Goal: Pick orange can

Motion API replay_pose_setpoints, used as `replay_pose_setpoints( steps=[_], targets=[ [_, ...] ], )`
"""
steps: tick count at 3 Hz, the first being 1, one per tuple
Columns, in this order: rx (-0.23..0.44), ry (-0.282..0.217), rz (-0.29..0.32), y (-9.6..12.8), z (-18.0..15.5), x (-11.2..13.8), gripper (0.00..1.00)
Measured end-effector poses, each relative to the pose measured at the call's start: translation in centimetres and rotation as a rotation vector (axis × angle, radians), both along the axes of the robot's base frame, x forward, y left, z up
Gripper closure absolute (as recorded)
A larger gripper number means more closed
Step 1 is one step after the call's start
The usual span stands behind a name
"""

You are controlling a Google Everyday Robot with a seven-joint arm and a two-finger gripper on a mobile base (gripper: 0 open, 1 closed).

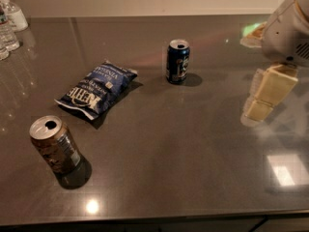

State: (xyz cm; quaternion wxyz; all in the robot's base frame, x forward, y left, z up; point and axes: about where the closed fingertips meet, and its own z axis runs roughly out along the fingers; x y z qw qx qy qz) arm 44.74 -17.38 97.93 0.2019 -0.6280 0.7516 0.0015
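The orange can (54, 145) stands upright on the dark table (183, 144) at the front left; it is brownish-orange with a silver top and an open tab hole. My gripper (268, 94), cream-coloured under a white wrist, hangs above the table at the far right. It is far from the orange can and holds nothing that I can see.
A dark blue can (177, 61) stands upright at the table's middle back. A blue chip bag (96, 88) lies flat between the two cans. Clear water bottles (9, 25) stand at the back left corner. The table's front edge runs along the bottom.
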Motion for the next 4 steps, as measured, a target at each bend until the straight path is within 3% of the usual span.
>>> replay_pose_setpoints(
  steps=[2,4],
  targets=[
    [0.168,-0.020,0.180,8.4,-1.8,0.6,0.00],
    [0.333,0.010,0.361,16.9,-3.9,-0.1,0.00]
  ],
)
